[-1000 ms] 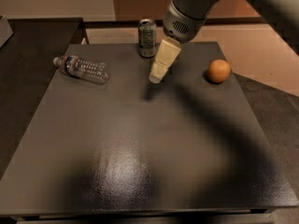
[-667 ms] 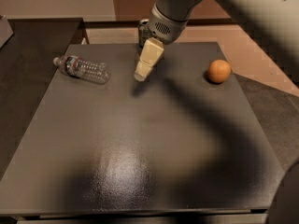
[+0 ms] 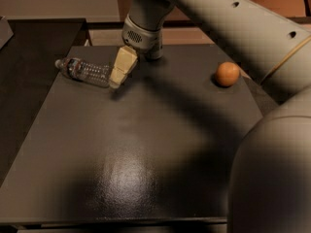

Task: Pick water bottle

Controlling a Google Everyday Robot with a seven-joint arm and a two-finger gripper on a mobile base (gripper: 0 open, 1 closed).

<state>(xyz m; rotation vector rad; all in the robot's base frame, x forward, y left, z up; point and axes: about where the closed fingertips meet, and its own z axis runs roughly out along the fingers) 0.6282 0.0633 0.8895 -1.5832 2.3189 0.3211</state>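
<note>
The water bottle (image 3: 83, 71) lies on its side at the back left of the dark table (image 3: 146, 144), its cap end pointing left. It is clear and ribbed with a dark band near the neck. My gripper (image 3: 116, 79) hangs from the arm (image 3: 204, 13) that reaches in from the right. Its cream fingertips are right at the bottle's base end, just to the bottle's right and low over the table. Only one cream finger shows edge-on.
An orange (image 3: 227, 74) sits at the back right of the table. The drink can is partly hidden behind my wrist (image 3: 142, 35). A dark counter (image 3: 29, 47) adjoins the table on the left. My arm's shoulder (image 3: 272, 178) fills the lower right.
My gripper has swept left across the back of the table, from near the can to the bottle's base end. The arm now covers part of the can. The bottle and orange have not moved.
</note>
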